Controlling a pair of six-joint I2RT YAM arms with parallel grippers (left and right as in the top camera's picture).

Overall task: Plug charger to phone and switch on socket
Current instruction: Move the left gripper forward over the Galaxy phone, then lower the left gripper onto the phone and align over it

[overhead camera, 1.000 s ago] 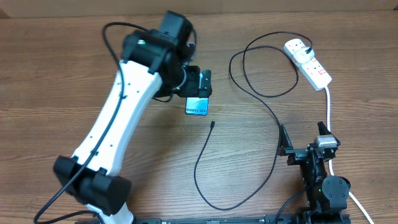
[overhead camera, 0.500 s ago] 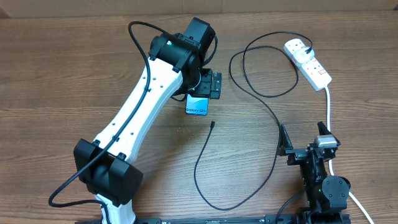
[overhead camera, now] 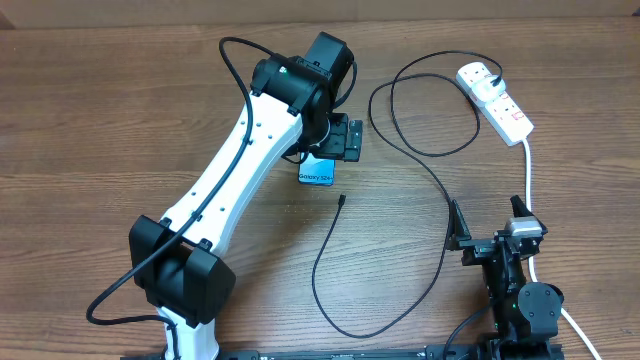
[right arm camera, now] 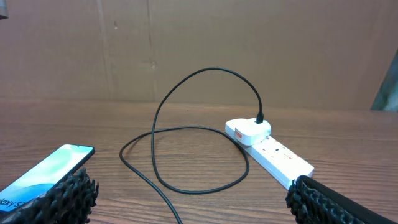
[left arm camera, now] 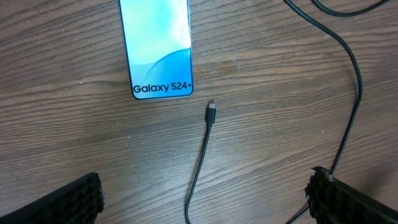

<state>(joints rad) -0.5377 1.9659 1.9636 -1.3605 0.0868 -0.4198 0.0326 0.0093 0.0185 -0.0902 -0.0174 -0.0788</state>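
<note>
The phone [overhead camera: 317, 173] lies screen-up mid-table, lit blue-white; in the left wrist view the phone [left arm camera: 158, 46] reads "Galaxy S24+". The charger's connector tip [overhead camera: 343, 200] lies just below and right of the phone, apart from it, and shows in the left wrist view [left arm camera: 211, 107]. The black cable loops round to a white plug [overhead camera: 477, 74] seated in the socket strip [overhead camera: 503, 106]. My left gripper [overhead camera: 347, 141] hovers open and empty over the phone's upper right, and its jaws [left arm camera: 205, 205] straddle the cable. My right gripper [overhead camera: 487, 230] is open and empty at the front right.
The cable's big loop [overhead camera: 350, 333] lies on the wood at front centre. The strip's thick white cord [overhead camera: 529, 170] runs down past the right arm. From the right wrist I see the phone [right arm camera: 46, 168], the strip [right arm camera: 277, 155] and a cardboard wall [right arm camera: 199, 43] behind.
My left arm has swung to the right, carrying the open gripper from above the phone's top to its upper right. The phone, cable and right arm have not moved.
</note>
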